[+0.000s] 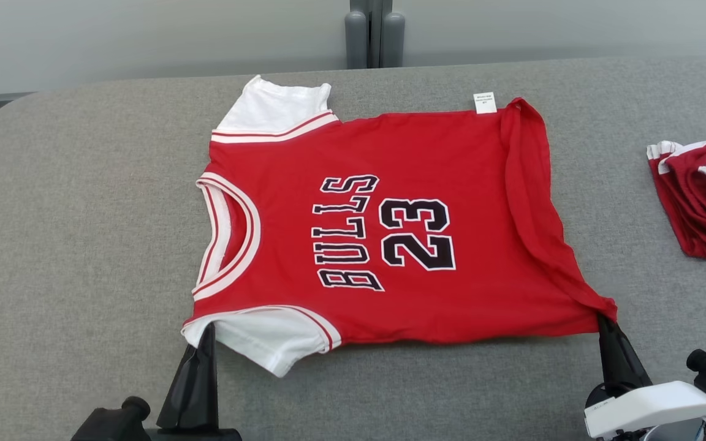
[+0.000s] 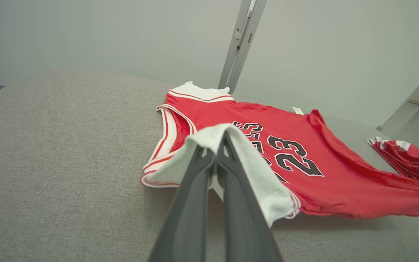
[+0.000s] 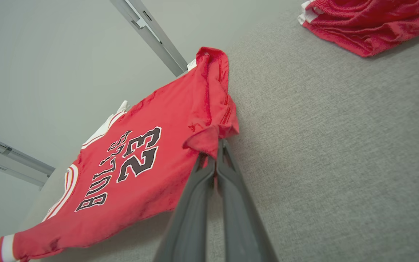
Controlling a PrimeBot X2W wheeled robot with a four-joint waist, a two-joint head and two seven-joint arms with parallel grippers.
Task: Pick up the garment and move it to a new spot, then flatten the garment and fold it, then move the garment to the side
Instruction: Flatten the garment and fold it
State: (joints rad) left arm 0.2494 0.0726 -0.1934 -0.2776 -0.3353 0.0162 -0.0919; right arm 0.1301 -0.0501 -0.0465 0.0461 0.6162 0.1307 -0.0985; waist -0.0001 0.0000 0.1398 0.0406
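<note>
The garment [image 1: 390,226] is a red jersey with white sleeves, "BULLS 23" on the chest, spread on the grey table with its neck to the left. My left gripper [image 1: 208,331] is shut on the near white sleeve [image 2: 231,160], which drapes over its tips. At the near hem corner [image 3: 209,136] my right gripper [image 1: 604,318] is shut on the red cloth and holds it slightly off the surface. The hem side at the right is bunched into a fold [image 1: 531,202]. The far sleeve [image 1: 273,110] lies flat.
A second red and white garment [image 1: 702,196] lies crumpled at the table's right edge. Grey posts [image 1: 374,33] stand behind the far edge. Bare grey table [image 1: 71,233] stretches to the left of the jersey and along the near side.
</note>
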